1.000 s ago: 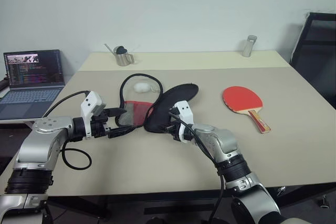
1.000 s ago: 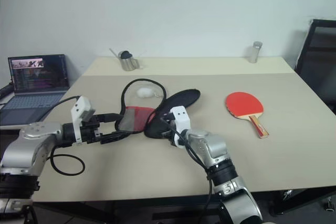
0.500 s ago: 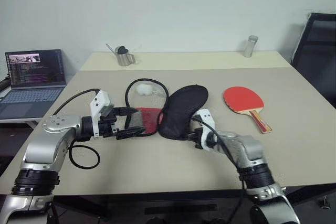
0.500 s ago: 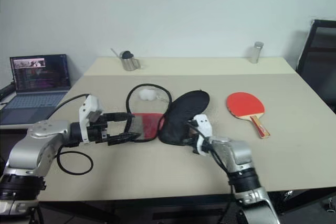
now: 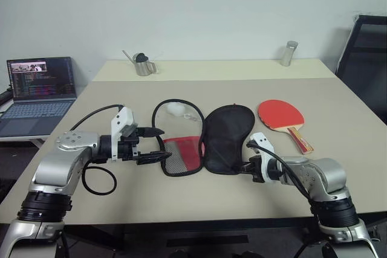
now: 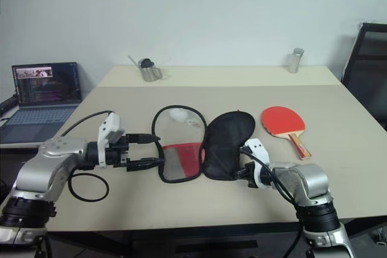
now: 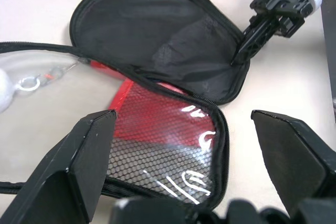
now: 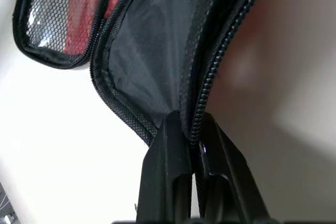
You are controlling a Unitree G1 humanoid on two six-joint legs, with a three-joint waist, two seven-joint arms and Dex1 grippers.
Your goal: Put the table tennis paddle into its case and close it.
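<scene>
Case being spread open flat, ready for the paddle

The right gripper [image 8: 184, 129] is pinching the zipper rim of the case [image 5: 227, 137], holding its black flap laid open; the left gripper [image 5: 158, 145] is hovering wide open, empty, over the mesh half; beyond, the table tennis paddle [image 5: 279, 115] is lying untouched on the table [image 5: 338, 107]
</scene>
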